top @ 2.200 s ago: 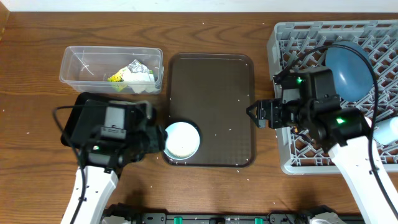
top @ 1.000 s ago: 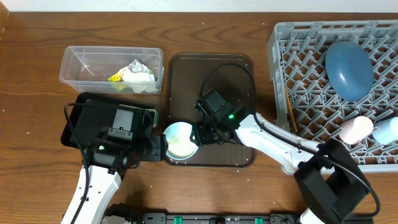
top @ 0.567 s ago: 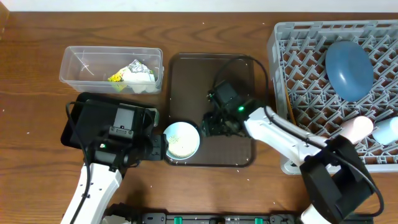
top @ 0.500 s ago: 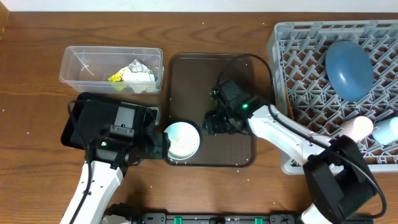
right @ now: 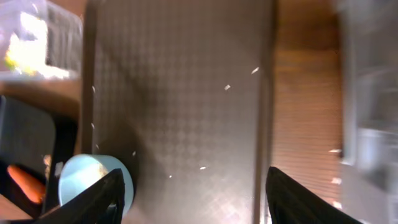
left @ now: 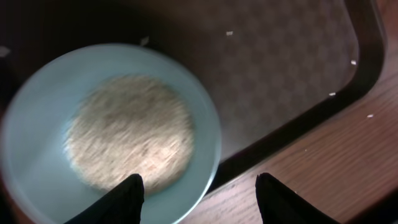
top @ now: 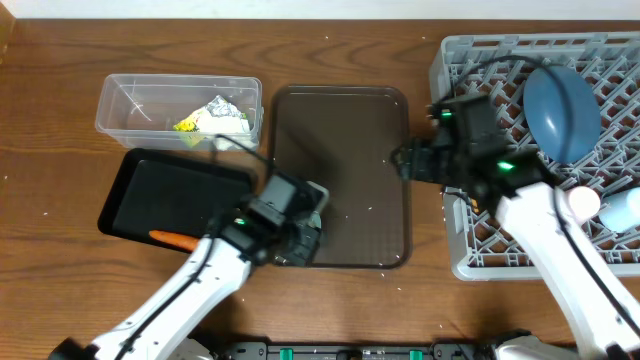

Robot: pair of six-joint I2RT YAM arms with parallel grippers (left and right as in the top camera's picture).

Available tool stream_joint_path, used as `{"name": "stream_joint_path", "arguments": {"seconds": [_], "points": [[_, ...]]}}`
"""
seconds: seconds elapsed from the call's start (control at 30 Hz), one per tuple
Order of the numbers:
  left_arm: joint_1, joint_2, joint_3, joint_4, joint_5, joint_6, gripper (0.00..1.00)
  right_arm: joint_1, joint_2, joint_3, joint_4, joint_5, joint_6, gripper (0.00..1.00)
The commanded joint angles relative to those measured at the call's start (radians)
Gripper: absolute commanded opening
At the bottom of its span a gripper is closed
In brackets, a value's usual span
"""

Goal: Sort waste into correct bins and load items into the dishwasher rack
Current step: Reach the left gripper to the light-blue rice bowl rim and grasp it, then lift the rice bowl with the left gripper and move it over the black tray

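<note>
The pale blue bowl holds rice (left: pixel 127 140) and sits on the front left corner of the brown serving tray (top: pixel 345 130). My left gripper (left: pixel 199 202) is open above it, one finger over the bowl's inside, the other over the table; in the overhead view (top: pixel 303 238) it hides the bowl. My right gripper (top: pixel 400 162) is open and empty over the tray's right edge, beside the rack (top: pixel 470 60). The right wrist view shows the bowl (right: pixel 93 180) and an orange carrot (right: pixel 25 180). The chopsticks are hidden.
The clear tub (top: pixel 125 95) holds white tissue (top: pixel 225 120) and a green-and-silver wrapper (top: pixel 190 124). The black tray (top: pixel 170 195) holds the carrot (top: pixel 172 240). The rack holds the dark-blue plate (top: pixel 560 110), pink cup (top: pixel 580 203) and blue cup (top: pixel 625 210). Rice grains dot the brown tray.
My left arm swung right from over the black tray to over the bowl, uncovering the carrot. My right arm drew back from the bowl to the tray's right edge.
</note>
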Motion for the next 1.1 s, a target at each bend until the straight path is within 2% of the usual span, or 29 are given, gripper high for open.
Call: {"name": "stream_joint_path", "arguments": {"seconds": [0.0,0.23,0.3,0.43,0.57,0.63,0.87,1.07], "points": [[-0.087,0.055,0.006,0.038,-0.091,0.016,0.59,-0.049,-0.072,0.005,-0.032,0.012,-0.015,0.68],[-0.164,0.197,0.006,0.099,-0.209,0.026,0.57,-0.074,-0.11,0.005,-0.083,0.012,-0.015,0.7],[-0.163,0.229,0.006,0.126,-0.209,0.026,0.5,-0.074,-0.11,0.005,-0.096,0.013,-0.016,0.7],[-0.163,0.267,0.006,0.168,-0.209,0.026,0.29,-0.074,-0.11,0.005,-0.109,0.013,-0.031,0.72],[-0.163,0.27,0.006,0.195,-0.209,0.026,0.19,-0.074,-0.11,0.005,-0.122,0.013,-0.043,0.72],[-0.163,0.27,0.006,0.202,-0.21,0.027,0.06,-0.074,-0.11,0.005,-0.125,0.014,-0.049,0.72],[-0.163,0.251,0.007,0.204,-0.208,0.026,0.06,-0.074,-0.11,0.005,-0.134,0.017,-0.075,0.73],[-0.163,0.146,0.014,0.201,-0.201,0.021,0.06,-0.074,-0.11,0.005,-0.152,0.051,-0.075,0.74]]}}
